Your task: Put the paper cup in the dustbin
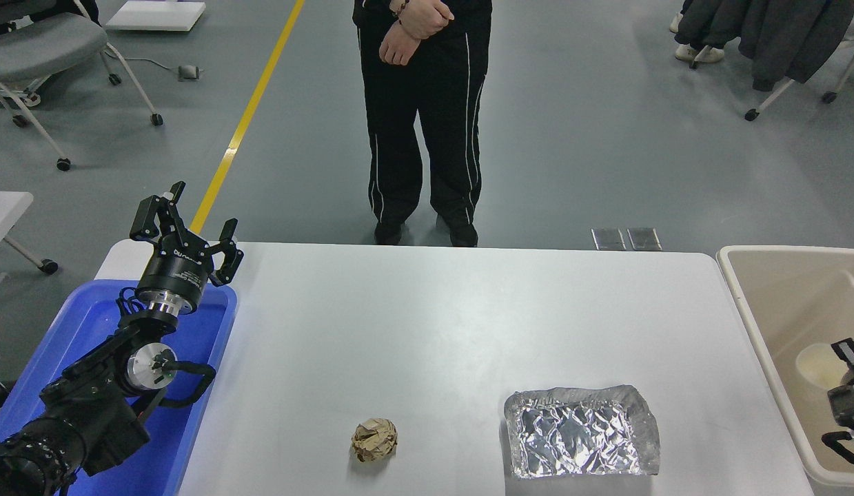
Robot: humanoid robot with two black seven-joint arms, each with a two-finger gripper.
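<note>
My right gripper (844, 368) is over the dustbin (757, 324), with the paper cup (818, 365) right beside it.

The cup sits just left of my fingers, inside the bin. I cannot tell if I hold it. My left gripper (185, 220) rests far off, open wide, above the blue tray (213, 344).

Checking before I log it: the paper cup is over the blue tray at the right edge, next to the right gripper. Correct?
Not quite. The head view shows the paper cup over the dustbin, not the blue tray, which sits at the left. It is at the right edge, next to the right gripper.
</note>
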